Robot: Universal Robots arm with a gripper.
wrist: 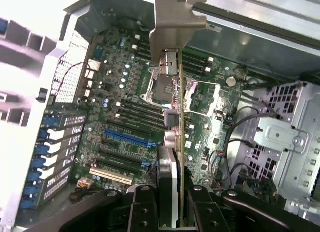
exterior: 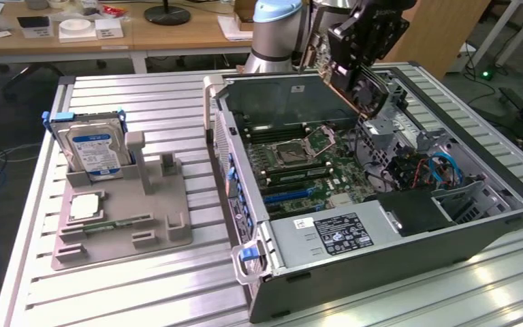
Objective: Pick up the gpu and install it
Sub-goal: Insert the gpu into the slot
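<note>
The hand (wrist: 172,204) is gripping the gpu (wrist: 172,91) edge-on, holding it above the open computer case (exterior: 479,225), over the motherboard (wrist: 125,117). On the tabletop (exterior: 152,286), at nine o'clock of the case, the hard drive (exterior: 98,153) is standing.

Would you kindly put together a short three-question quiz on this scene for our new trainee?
1. True or false: the gripper holds the gpu above the open computer case.
2. What stands upright in the grey holder? A) hard drive B) fan C) power supply
3. Fill in: the gpu is not yet seated in a ____ on the motherboard.

Key: 1 true; 2 A, the hard drive; 3 slot.
</note>
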